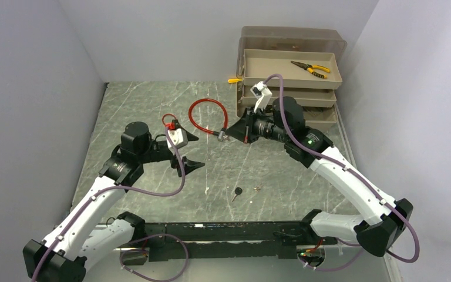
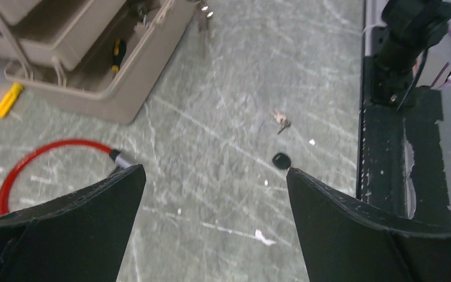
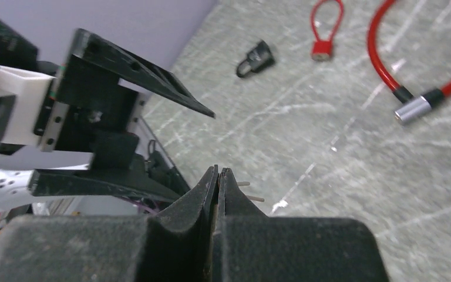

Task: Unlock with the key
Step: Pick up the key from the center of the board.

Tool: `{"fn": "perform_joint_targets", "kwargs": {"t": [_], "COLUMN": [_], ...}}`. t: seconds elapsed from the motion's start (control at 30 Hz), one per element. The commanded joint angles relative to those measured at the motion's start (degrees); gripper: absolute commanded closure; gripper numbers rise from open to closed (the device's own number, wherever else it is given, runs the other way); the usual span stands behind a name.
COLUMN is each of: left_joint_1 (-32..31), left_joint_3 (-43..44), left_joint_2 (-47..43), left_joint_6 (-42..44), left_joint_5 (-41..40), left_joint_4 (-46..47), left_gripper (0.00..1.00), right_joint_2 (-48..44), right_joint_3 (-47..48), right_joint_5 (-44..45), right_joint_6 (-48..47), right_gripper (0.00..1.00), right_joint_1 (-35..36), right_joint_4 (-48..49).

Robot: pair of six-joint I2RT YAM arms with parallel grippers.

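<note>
Passing keys from the right pincer to the left looks to be the step in hand. Another key lies loose and untouched on the desk (image 1: 147, 100), around the middle and toward the near edge. The left pincer (image 1: 198, 151) hangs above the desk to the key's left, released and spread wide. In its wrist view the key's black head sits just beside one fingertip (image 2: 298, 182). The right pincer (image 1: 225, 134) is clenched on small thin keys, whose ends stick out past its fingertips, its tip close to the metal end of the red cable lock (image 3: 414, 109).

The next move, as I judge it, is to bring the left pincer to the right one's tip and take the keys held there.

At the far right stands a stack of tan trays (image 1: 293, 81). The top one holds pliers (image 1: 310, 69), and a lower one holds a yellow-and-black-handled tool (image 2: 117, 53).
</note>
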Motion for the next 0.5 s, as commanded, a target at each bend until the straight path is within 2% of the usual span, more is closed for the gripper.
{"fn": "perform_joint_targets", "kwargs": {"t": [0.0,0.2,0.47], "left_joint_1": [-3.5,-5.9,-6.9], "left_joint_3": [4.3,6.3,9.2], "left_joint_2": [0.4,1.7,3.0], "left_joint_6": [-2.1,2.6,7.6], "left_joint_5": [2.6,-0.1,-1.4], "left_joint_4": [5.3,8.2,5.3], "left_gripper": [0.01,0.02,0.25], "right_joint_2": [0.9,2.7,2.8], "right_joint_3": [5.6,7.7,8.0], "right_joint_5": [-7.3,-10.7,-12.8], "right_joint_6": [1.4,2.6,4.1], "right_gripper": [1.0,1.0,1.0], "right_joint_1": [1.0,2.6,3.9], "right_joint_4": [3.4,5.9,8.2]}}
